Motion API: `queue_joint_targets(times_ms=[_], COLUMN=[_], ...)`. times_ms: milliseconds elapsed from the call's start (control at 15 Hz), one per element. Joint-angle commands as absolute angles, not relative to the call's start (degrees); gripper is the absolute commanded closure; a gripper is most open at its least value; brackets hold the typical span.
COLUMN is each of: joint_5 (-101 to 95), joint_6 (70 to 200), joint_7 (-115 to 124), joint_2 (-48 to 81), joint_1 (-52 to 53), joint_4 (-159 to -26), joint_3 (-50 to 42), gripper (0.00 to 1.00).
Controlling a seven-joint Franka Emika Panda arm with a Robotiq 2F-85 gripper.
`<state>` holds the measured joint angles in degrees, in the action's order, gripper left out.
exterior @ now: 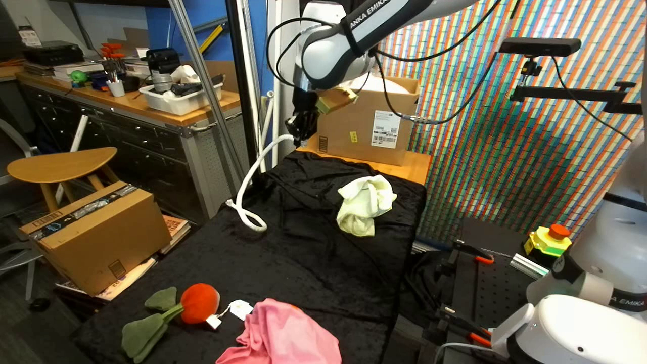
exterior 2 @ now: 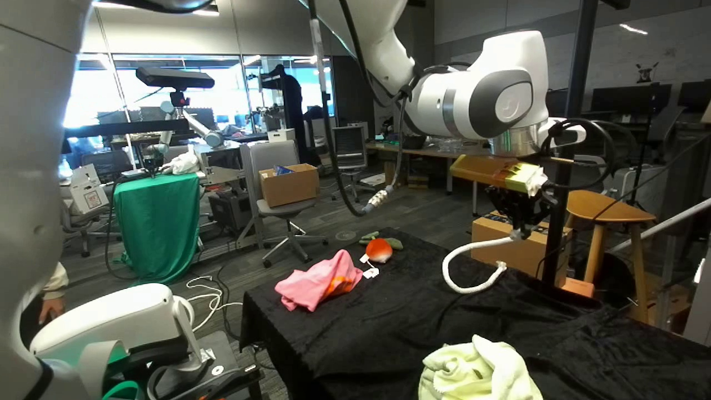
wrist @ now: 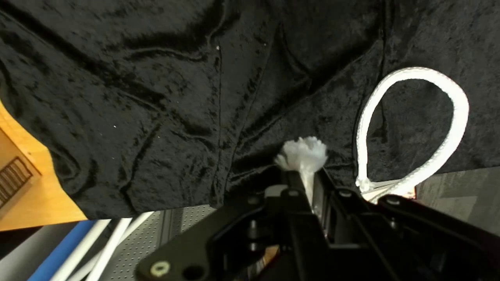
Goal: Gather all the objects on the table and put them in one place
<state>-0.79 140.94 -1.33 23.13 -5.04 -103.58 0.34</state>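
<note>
Rope [exterior: 239, 202], white and braided, is pinched near an end by the gripper [wrist: 308, 181], whose jaws stand close together with it between them. In an exterior view the rope begins at upper centre, its long axis slanting down from upper right to lower left, then curls into a small loop left of centre, its free end [exterior: 231, 203] pointing left. In an exterior view the rope [exterior 2: 446, 268] leaves the gripper leftward at the right of the frame, dips and turns back, a U on its side opening rightward, with the free end aimed up and right. In the wrist view a frayed tuft [wrist: 302, 154] pokes out between the jaws toward the top of the frame, while a teardrop loop of the same rope spreads to the right of the gripper. In both exterior views the rope hangs below and to the left of the gripper; its lower part lies on the black-draped table [exterior: 303, 268]. In an exterior view a crumpled pale yellow-green cloth [exterior: 364, 207] sits on the table right of the rope, just right of mid-frame. Along the lower edge of that frame a red plush vegetable [exterior: 200, 303] lies with its green leaves [exterior: 144, 333] to the left, near a pink cloth [exterior: 283, 336]. At upper centre the robot arm [exterior: 326, 60] reaches in from the top edge
</note>
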Motion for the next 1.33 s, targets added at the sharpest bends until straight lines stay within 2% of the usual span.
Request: queue_joint_targets(times_ms=[0, 467, 1267], joint_5=[0.01, -2.06, -3.03], joint_6=[144.99, 143.83, 137.29], joint_7=[3.46, 14.57, 26.8], joint_2=[10.62, -8.77, -27.39], joint_1=[-4.26, -5.13, -11.28], joint_4=[-117.66, -131.81, -135.16], joint_3=[-2.03, -4.58, -1.35], gripper=[0.91, 0.91, 0.91])
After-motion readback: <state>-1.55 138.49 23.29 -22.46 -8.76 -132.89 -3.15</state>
